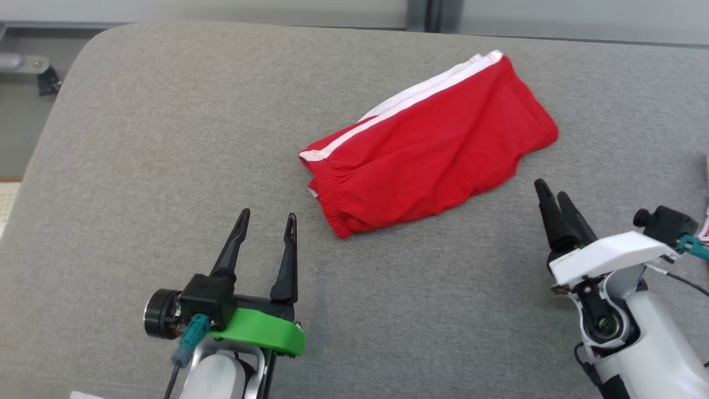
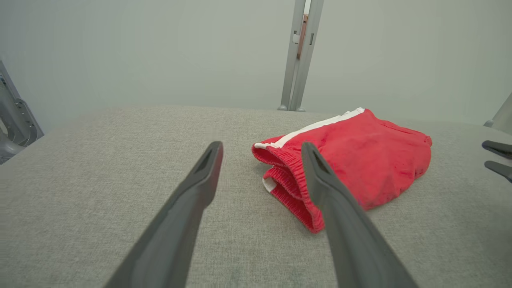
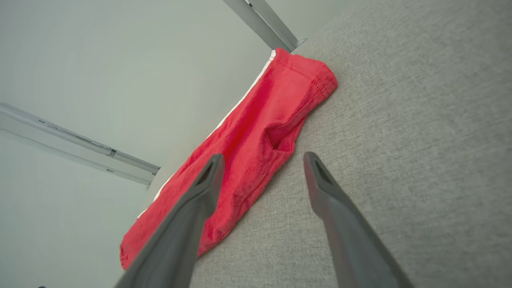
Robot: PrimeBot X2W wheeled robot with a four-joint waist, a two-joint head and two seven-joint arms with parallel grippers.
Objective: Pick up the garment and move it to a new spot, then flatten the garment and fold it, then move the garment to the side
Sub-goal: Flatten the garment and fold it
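Left gripper (image 1: 268,215) stands spread and empty, just short of the elastic waistband of the red shorts (image 1: 432,144). Right gripper (image 1: 551,188), fingers likewise apart and holding nothing, sits beside the shorts' near edge, toward the hem end. The shorts lie folded on the grey table (image 1: 138,138).

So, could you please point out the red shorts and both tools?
red shorts (image 1: 437,149), head view, middle of the cloth.
left tool (image 1: 268,215), head view, midway between its fingertips.
right tool (image 1: 551,189), head view, midway between its fingertips.
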